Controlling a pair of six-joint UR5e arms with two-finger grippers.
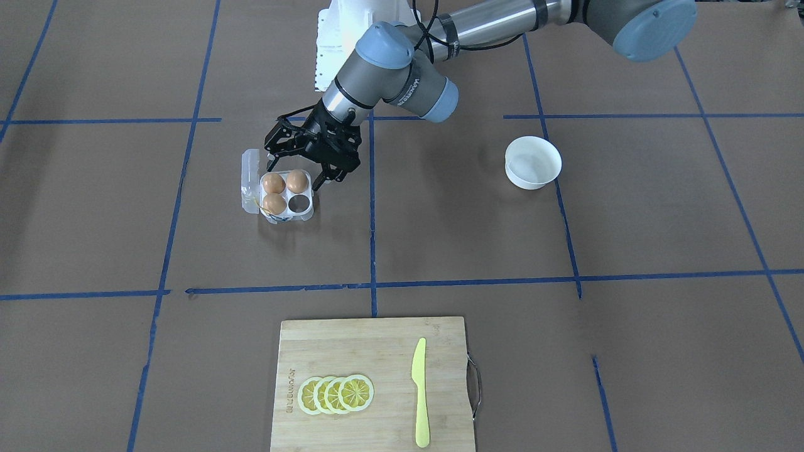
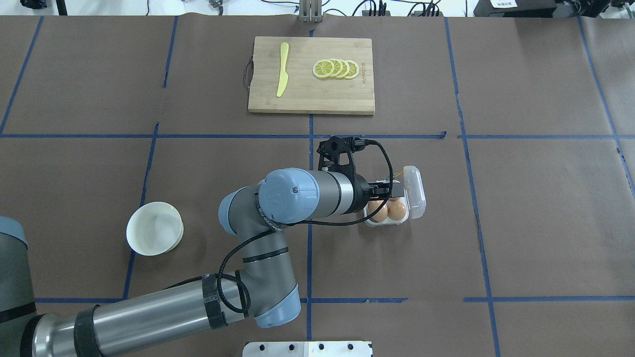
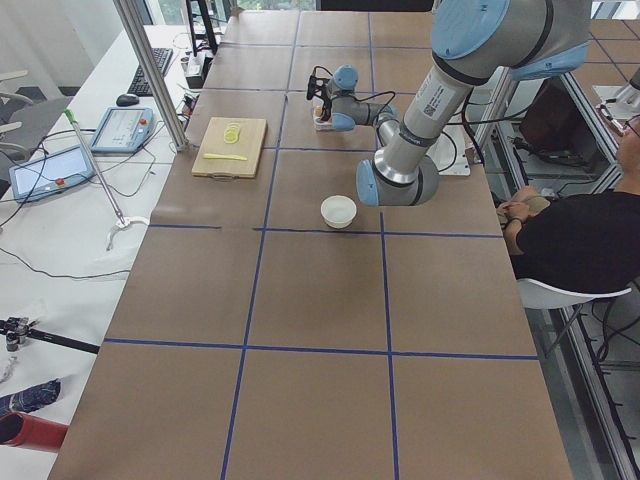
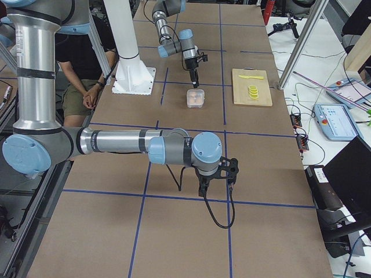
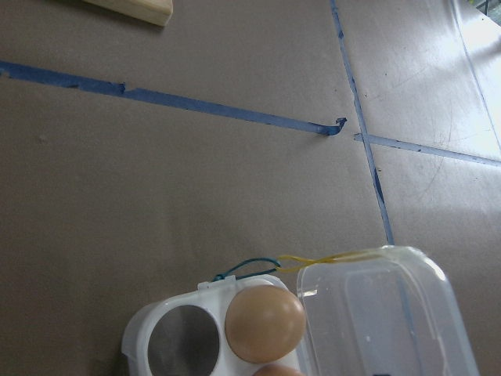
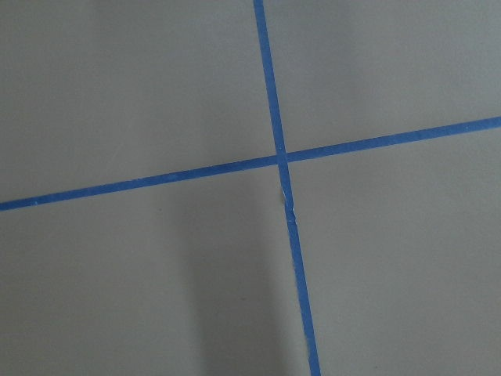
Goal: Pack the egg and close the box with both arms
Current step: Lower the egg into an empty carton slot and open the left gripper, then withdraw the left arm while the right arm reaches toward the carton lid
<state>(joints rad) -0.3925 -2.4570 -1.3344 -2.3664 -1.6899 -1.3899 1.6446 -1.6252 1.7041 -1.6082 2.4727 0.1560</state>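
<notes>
left gripper [image 1: 295, 171] hung over egg carton [image 1: 300, 203], jaws spread, empty | open lid [image 1: 250, 169] lay robot-right of jaws | right gripper [image 4: 217, 174] well apart, jaws unreadable

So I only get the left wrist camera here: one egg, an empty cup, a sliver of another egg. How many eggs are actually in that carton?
Observer: The front camera shows three eggs in the carton, and only one cell is empty.
Operator: Is the claw holding a fourth?
Observer: No. The left gripper hangs open just above the carton, with nothing visible between its fingers.
Operator: Any more eggs lying around?
Observer: None that I can see. The white bowl off to the side looks empty.
</notes>
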